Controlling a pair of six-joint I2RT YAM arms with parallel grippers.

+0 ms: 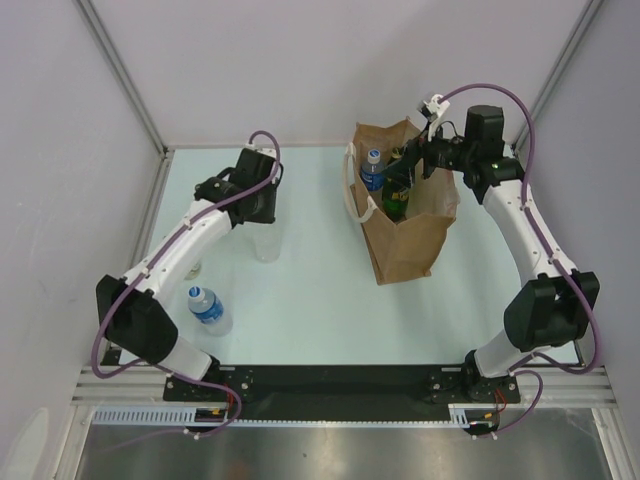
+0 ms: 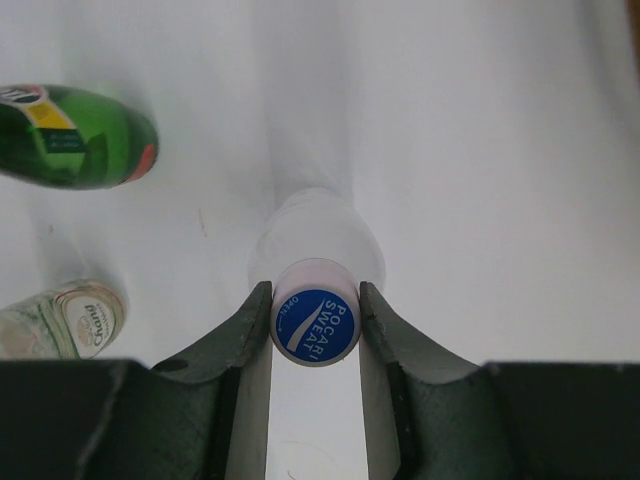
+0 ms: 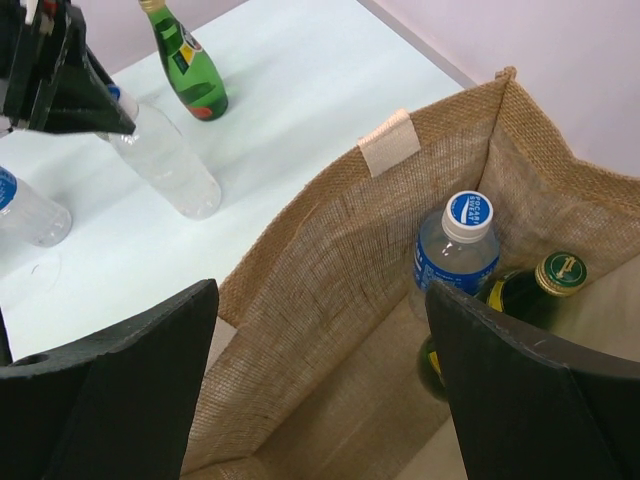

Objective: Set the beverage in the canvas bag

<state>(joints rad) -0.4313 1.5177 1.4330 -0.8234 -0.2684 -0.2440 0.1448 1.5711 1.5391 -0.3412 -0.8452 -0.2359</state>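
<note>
The tan canvas bag (image 1: 410, 225) stands upright at the back right, with a white handle (image 1: 352, 195) on its left side. Inside it the right wrist view shows a blue-capped Pocari Sweat bottle (image 3: 458, 250) and a green bottle (image 3: 535, 290). My right gripper (image 3: 320, 300) is open and empty, hovering over the bag's mouth (image 1: 412, 165). My left gripper (image 2: 315, 300) is shut on the blue cap of a clear Pocari Sweat bottle (image 2: 315, 325) that stands on the table left of the bag (image 1: 267, 240).
A green bottle (image 2: 80, 137) and a pale capped bottle (image 2: 65, 318) are on the table near the left gripper. Another blue-labelled clear bottle (image 1: 208, 308) stands near the left arm's base. Grey walls close in the back and sides.
</note>
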